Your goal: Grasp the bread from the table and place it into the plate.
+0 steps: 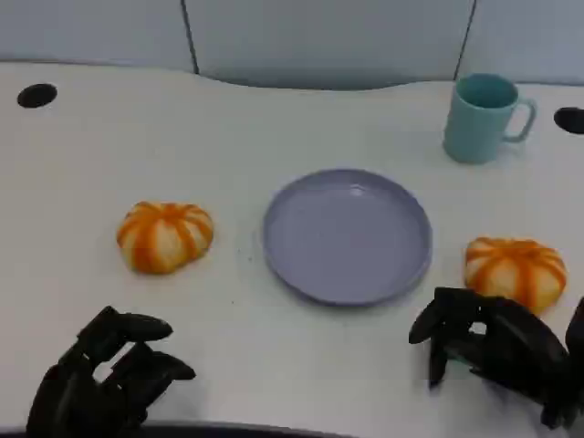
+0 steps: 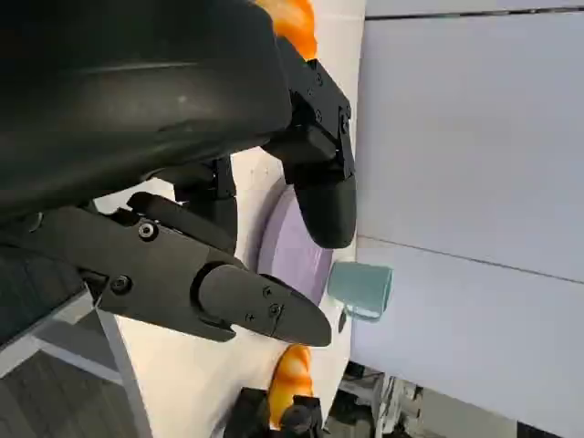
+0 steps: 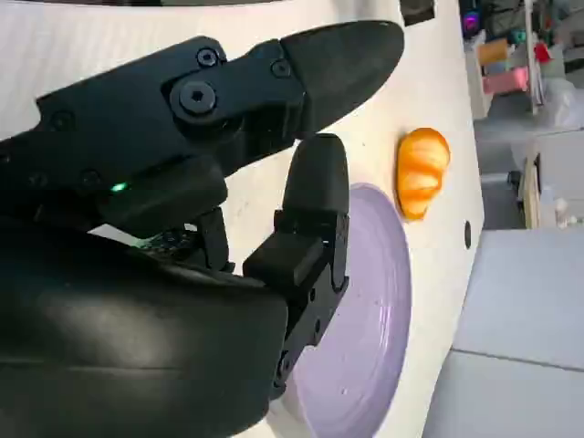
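Two bread rolls on the white table (image 1: 274, 383), neither yet in the plate (image 1: 347, 235). Head view: left bread (image 1: 164, 236) toward the table's left edge, right bread (image 1: 515, 270) toward its right edge, the lilac plate between them and well apart from each, likely so either arm has a short carry. Teal mug (image 1: 484, 117) near the far right corner. Left robot hand (image 1: 105, 374) at the near edge, fingers apart, holding nothing; right robot hand (image 1: 497, 347) just beside the right bread, fingers apart, probably poised to take it. Both breads are domed, near-round; long axis slight, running roughly along the table's width.

Left wrist view: left robot hand's fingers (image 2: 265, 306) spread, nothing between; plate, mug and a bread beyond.

Right wrist view: right robot hand's fingers (image 3: 310, 210) spread over the plate's rim; the left bread beyond
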Controlling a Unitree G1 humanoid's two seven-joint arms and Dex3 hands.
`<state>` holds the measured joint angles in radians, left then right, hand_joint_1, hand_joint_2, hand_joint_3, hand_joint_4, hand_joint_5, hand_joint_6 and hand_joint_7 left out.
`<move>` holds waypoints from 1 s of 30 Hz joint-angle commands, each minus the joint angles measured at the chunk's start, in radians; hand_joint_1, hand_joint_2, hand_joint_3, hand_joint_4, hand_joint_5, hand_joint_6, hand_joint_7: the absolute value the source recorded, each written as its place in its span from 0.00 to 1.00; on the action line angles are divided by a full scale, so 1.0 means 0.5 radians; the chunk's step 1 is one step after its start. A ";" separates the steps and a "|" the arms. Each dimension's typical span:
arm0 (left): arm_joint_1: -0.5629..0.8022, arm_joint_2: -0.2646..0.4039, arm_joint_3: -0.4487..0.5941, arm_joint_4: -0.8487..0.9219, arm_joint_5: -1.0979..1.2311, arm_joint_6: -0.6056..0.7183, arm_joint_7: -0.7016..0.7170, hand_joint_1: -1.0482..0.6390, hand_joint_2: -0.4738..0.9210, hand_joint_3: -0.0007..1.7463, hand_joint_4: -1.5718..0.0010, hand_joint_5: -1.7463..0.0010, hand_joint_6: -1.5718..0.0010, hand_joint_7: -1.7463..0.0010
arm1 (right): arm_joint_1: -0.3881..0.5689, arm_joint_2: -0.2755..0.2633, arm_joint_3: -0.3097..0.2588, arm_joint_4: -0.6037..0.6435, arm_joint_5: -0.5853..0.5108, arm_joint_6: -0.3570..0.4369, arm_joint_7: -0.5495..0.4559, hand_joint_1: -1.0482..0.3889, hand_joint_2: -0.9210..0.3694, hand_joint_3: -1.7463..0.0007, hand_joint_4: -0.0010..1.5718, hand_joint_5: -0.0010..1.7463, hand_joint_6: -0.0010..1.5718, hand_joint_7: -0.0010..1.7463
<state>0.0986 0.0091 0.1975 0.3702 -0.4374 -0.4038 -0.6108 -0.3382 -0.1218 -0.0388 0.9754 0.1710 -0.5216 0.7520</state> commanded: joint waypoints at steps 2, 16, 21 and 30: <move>-0.012 0.027 0.024 0.017 -0.016 -0.013 -0.025 0.37 0.99 0.00 0.70 0.21 0.74 0.31 | 0.009 0.003 -0.040 0.057 0.045 0.093 0.063 0.36 0.00 0.93 0.41 0.83 0.44 0.57; -0.014 0.023 0.034 0.047 -0.038 -0.030 -0.074 0.38 0.99 0.00 0.67 0.26 0.71 0.36 | -0.037 0.017 -0.133 0.113 0.153 0.321 0.252 0.46 0.00 0.94 0.49 0.56 0.54 0.25; -0.014 0.021 0.036 0.037 -0.042 -0.015 -0.074 0.38 0.99 0.00 0.67 0.25 0.71 0.36 | -0.037 0.020 -0.152 0.098 0.160 0.377 0.270 0.45 0.00 0.94 0.50 0.55 0.55 0.23; -0.045 0.046 0.016 -0.024 0.053 -0.124 -0.055 0.34 0.99 0.00 0.69 0.25 0.72 0.38 | -0.028 0.028 -0.138 0.046 0.128 0.414 0.229 0.46 0.00 0.93 0.50 0.57 0.57 0.21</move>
<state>0.0883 0.0075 0.2060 0.3881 -0.4335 -0.4249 -0.6389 -0.3758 -0.1077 -0.1112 0.9955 0.2444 -0.3417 0.8756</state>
